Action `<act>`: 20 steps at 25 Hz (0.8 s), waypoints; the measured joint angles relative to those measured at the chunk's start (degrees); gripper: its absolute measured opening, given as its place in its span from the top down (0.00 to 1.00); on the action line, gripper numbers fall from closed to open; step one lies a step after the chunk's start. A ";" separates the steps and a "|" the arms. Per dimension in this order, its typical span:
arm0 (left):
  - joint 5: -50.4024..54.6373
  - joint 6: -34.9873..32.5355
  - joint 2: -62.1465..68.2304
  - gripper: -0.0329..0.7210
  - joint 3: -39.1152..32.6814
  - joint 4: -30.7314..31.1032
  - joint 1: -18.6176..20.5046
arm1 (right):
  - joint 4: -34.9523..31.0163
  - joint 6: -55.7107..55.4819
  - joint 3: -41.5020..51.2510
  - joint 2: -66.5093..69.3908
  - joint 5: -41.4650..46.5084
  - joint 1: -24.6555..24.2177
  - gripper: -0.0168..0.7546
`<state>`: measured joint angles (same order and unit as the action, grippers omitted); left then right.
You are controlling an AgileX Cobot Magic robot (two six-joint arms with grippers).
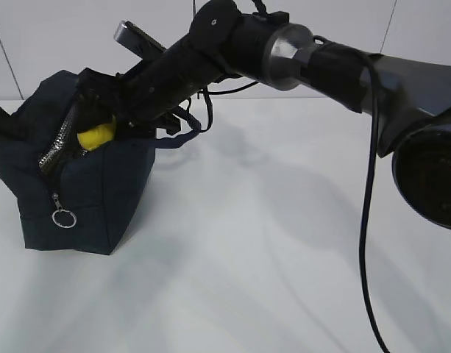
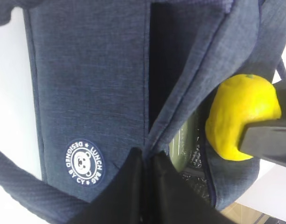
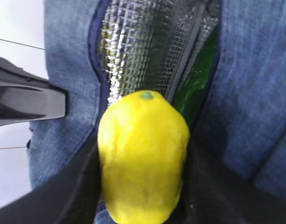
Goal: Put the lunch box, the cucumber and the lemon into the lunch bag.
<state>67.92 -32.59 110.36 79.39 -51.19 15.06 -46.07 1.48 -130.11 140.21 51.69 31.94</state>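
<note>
The navy lunch bag [image 1: 85,206] stands at the left with its top unzipped. My right gripper [image 1: 107,129] reaches across and is shut on the yellow lemon [image 1: 96,137], holding it in the bag's mouth. In the right wrist view the lemon [image 3: 143,158] sits between the right gripper's [image 3: 143,179] fingers above the foil lining [image 3: 133,46], and the dark green cucumber [image 3: 198,79] lies inside. My left gripper [image 2: 147,161] is shut on the bag's top edge [image 2: 87,70]. The lunch box's sage-green lid [image 2: 181,144] shows inside, next to the lemon [image 2: 240,116].
The zipper's metal ring pull [image 1: 63,218] hangs down the bag's front. A bag handle [image 1: 177,132] loops under the right arm. The right arm's black cable [image 1: 368,220] hangs over the white table [image 1: 269,243].
</note>
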 joint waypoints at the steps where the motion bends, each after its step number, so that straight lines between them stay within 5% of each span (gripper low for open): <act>1: 0.00 0.00 0.00 0.96 0.00 0.00 0.00 | 0.10 -0.03 0.00 0.00 0.00 0.00 0.48; 7: 0.00 0.00 0.00 0.96 0.00 0.00 0.00 | -0.39 -0.16 0.00 0.00 -0.33 0.00 0.44; 13: 0.00 0.02 0.00 0.96 0.00 0.00 0.00 | -0.52 -0.16 0.00 0.00 -0.55 0.00 0.19; 20: 0.00 0.02 0.00 0.96 0.00 0.40 0.00 | -3.31 1.41 0.00 0.00 -1.05 -0.37 0.22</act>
<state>67.92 -32.56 110.36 79.39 -50.79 15.06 -49.37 2.89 -130.11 140.21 50.64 31.56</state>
